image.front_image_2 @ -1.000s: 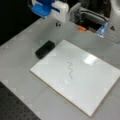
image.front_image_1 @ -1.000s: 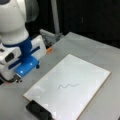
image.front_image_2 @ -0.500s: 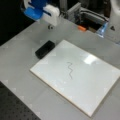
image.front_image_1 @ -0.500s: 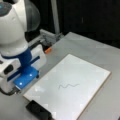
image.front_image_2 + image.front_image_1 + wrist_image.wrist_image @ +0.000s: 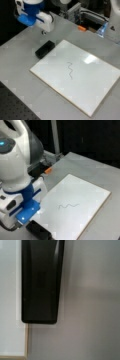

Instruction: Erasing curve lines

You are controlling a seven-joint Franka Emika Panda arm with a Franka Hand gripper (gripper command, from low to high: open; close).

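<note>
I see the arm's blue-and-white claw (image 5: 41, 27) at a front view's top left, hovering over the grey bench (image 5: 17, 55) just above the black rectangular eraser block (image 5: 45, 49); can't tell if its fingers are apart or together. Eraser sits w/ one side at the flat white board (image 5: 82, 82) edge. The thin dark grey curve lines (image 5: 70, 70) are mid-board, unerased, well apart from the eraser.

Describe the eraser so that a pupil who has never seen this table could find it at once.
Find the white board on the grey table. Just off its corner nearest the gripper lies the eraser, a black rectangular block. The curve lines are thin and drawn mid-board.
</note>
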